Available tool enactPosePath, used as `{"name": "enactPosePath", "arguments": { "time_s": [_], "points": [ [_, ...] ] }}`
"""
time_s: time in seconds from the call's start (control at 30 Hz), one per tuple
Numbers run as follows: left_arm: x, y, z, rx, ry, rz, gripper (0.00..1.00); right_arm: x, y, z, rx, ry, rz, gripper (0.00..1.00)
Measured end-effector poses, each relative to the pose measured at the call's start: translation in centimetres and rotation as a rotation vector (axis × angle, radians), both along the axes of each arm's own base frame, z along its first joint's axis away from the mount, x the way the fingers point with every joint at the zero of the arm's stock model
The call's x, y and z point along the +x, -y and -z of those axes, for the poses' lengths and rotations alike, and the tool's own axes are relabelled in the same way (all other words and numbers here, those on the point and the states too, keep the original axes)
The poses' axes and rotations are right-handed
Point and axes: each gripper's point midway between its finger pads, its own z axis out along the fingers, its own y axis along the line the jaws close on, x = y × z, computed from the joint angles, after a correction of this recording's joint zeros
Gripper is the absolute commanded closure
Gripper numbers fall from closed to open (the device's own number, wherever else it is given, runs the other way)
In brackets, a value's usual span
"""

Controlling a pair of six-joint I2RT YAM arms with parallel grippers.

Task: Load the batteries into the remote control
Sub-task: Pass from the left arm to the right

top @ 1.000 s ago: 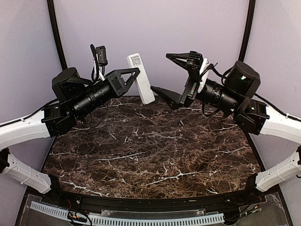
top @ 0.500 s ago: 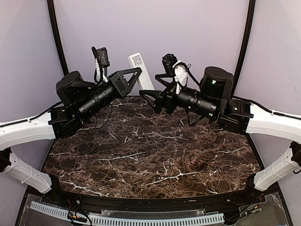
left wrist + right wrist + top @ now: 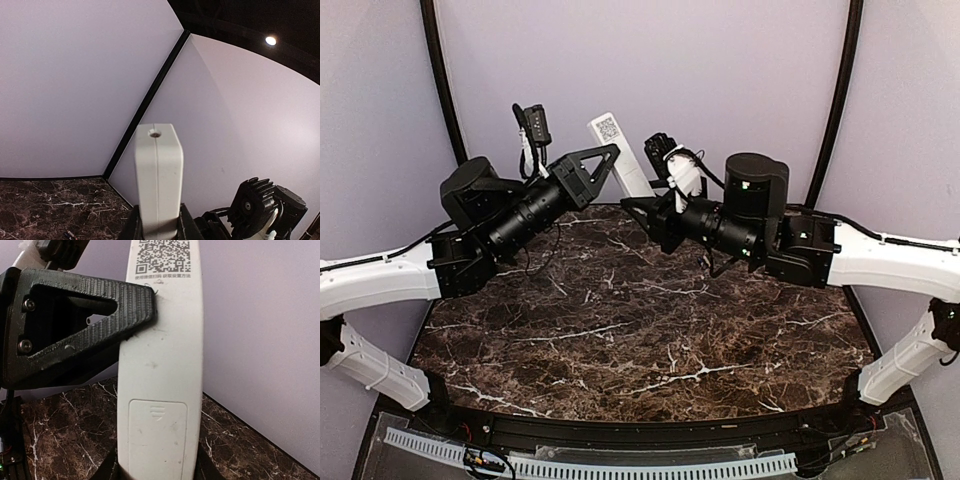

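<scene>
Left gripper (image 3: 605, 163) was closed on the remote control (image 3: 610, 130), pinching its broad faces and holding it in the air above the far edge of the worktop (image 3: 640, 330), a little left of that edge's middle. The remote was a slim bar of smooth white plastic, tilted with its top leaning left. Its back faced the right wrist camera, showing a printed QR label (image 3: 164, 255) near the top and a rounded rectangular battery cover (image 3: 157, 432) low down. A black, ribbed, triangular finger (image 3: 85, 325) of the left gripper pressed against its back.

Right gripper (image 3: 640, 210) sat at the remote's lower end, its dark fingertips (image 3: 107, 467) flanking the bar on both sides. Whether they were squeezing it I could not tell.

A second earlier the right gripper had been spread wide and well to the right, apart from the remote. Half a second earlier it was nearer. By this moment it had reached the bar and hid its lower end in the top view. The left arm and the remote had barely shifted.

Dark brown marble with white veins formed the worktop. Lilac wall (image 3: 740, 90) rose just behind the far edge, with black posts (image 3: 840, 70) at the far corners, so the remote hung near the wall and both wrists crowded together there.
</scene>
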Motion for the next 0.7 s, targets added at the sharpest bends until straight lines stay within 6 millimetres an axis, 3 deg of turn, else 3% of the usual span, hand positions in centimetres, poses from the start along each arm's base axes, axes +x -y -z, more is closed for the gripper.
{"name": "enactPosePath", "arguments": {
  "time_s": [0.03,0.1,0.17,0.2,0.3,0.6,0.7],
  "points": [
    [0.1,-0.1,0.0,-0.003,0.001,-0.006,1.0,0.0,0.0,0.0,-0.003,0.004,0.002,0.92],
    [0.1,-0.1,0.1,-0.008,-0.002,-0.007,1.0,0.0,0.0,0.0,-0.011,0.013,0.0,1.0],
    [0.2,-0.2,0.1,-0.009,-0.005,-0.01,0.84,0.0,0.0,0.1,-0.02,0.023,-0.001,1.0],
    [0.2,-0.2,0.1,-0.009,-0.005,-0.011,0.67,0.0,0.0,0.0,-0.023,0.028,-0.001,1.0],
    [0.3,-0.2,0.2,-0.01,-0.012,-0.015,0.45,-0.1,0.0,0.0,-0.043,0.056,-0.009,1.0],
    [0.3,-0.1,1.2,-0.01,-0.049,-0.007,0.51,-1.5,-0.6,0.0,-0.103,0.137,-0.093,1.0],
    [0.3,-0.1,1.4,-0.013,-0.056,-0.001,0.73,-1.6,-0.6,0.1,-0.111,0.139,-0.101,1.0]
  ]
}}
